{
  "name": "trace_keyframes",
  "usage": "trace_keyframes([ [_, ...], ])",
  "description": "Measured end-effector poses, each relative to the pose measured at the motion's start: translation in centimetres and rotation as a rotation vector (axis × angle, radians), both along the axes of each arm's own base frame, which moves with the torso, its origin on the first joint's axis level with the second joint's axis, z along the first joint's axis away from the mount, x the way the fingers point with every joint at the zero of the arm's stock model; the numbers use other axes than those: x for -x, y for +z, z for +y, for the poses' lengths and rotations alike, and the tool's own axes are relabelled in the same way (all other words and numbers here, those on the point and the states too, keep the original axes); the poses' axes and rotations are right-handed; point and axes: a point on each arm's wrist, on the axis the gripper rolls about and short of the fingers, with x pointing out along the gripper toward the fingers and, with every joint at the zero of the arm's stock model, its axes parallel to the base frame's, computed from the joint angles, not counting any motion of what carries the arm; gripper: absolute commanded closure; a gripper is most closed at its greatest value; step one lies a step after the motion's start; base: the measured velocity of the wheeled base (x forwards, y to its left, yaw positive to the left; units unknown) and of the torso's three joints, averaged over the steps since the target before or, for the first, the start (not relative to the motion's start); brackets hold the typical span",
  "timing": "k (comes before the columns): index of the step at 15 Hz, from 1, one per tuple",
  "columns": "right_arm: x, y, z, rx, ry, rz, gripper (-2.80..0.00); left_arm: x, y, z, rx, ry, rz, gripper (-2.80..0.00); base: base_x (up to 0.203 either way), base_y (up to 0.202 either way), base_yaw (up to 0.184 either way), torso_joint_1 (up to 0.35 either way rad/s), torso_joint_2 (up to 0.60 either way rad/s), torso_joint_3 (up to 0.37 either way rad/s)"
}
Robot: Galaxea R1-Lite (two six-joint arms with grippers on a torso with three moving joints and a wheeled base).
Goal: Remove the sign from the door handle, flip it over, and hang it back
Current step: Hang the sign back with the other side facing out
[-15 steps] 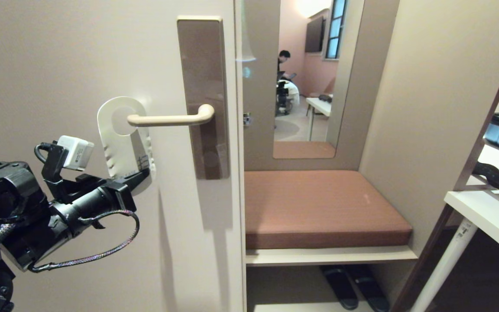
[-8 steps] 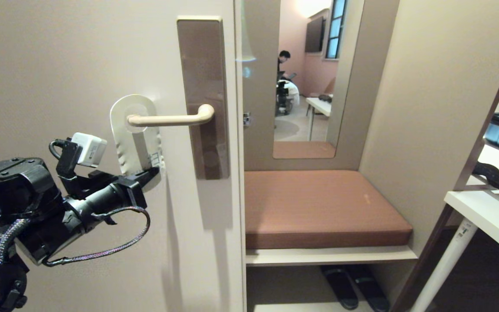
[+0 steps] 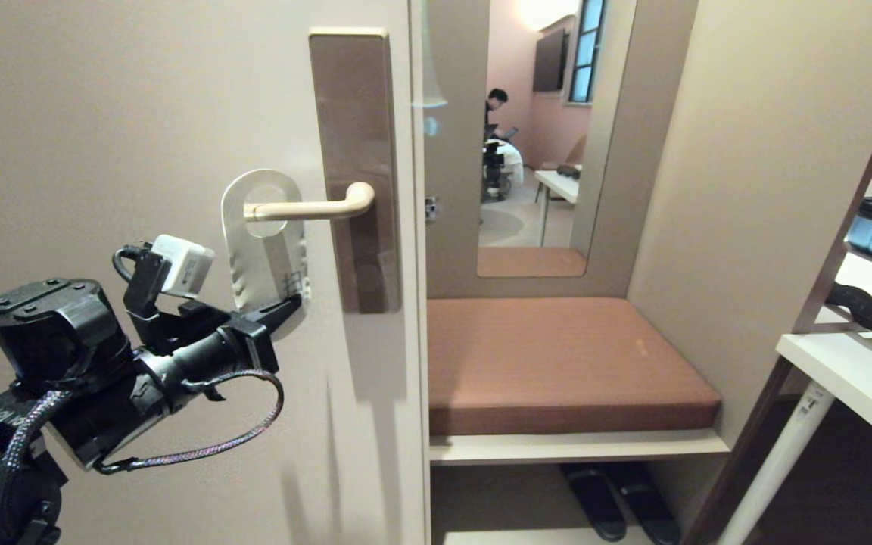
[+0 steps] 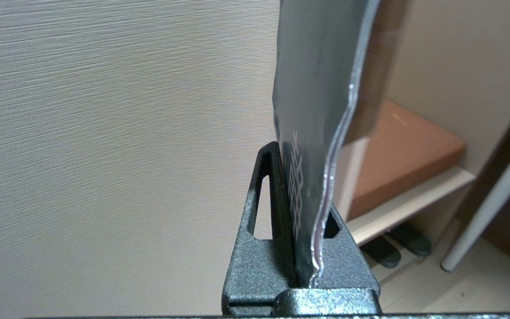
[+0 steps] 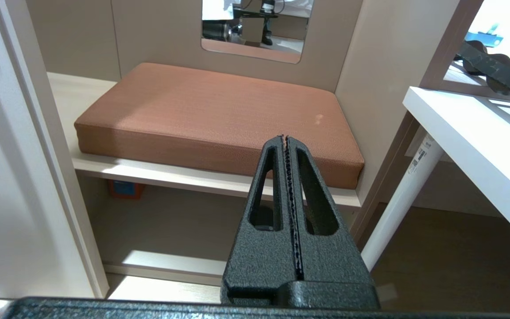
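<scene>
The sign [image 3: 266,253] hangs upright with its white side towards me and its oval hole threaded over the free end of the door handle [image 3: 315,207], a cream lever on a brown plate [image 3: 353,113]. The sign's left rim covers the lever's tip. My left gripper [image 3: 288,306] reaches up from the lower left and is shut on the sign's lower end. In the left wrist view the sign [image 4: 317,88] shows its dark grey side, clamped in the left gripper [image 4: 303,199]. My right gripper [image 5: 286,137] is shut with nothing in it, parked in front of the bench.
The beige door [image 3: 103,113] fills the left. To the right are an alcove with a brown cushioned bench [image 3: 557,363], a mirror [image 3: 542,136] showing a person, and slippers [image 3: 610,499] beneath. A white table [image 3: 852,386] and dark frame [image 3: 822,303] stand at far right.
My left gripper has moved right with the sign. The sign's hole has slid along the lever towards the plate, and its left rim now covers the lever's tip. The right arm is still.
</scene>
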Motion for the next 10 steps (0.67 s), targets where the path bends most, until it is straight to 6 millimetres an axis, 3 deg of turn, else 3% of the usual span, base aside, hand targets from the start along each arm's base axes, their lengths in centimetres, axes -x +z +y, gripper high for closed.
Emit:
trace_keyframes([
  [10, 0.0, 0.0, 0.0, 0.000, 0.000, 0.000, 0.00, 0.5, 0.0, -1.7, -0.047, 0.027, -0.024, 0.00, 0.000, 0.000, 0.000, 0.000, 0.00, 0.000],
])
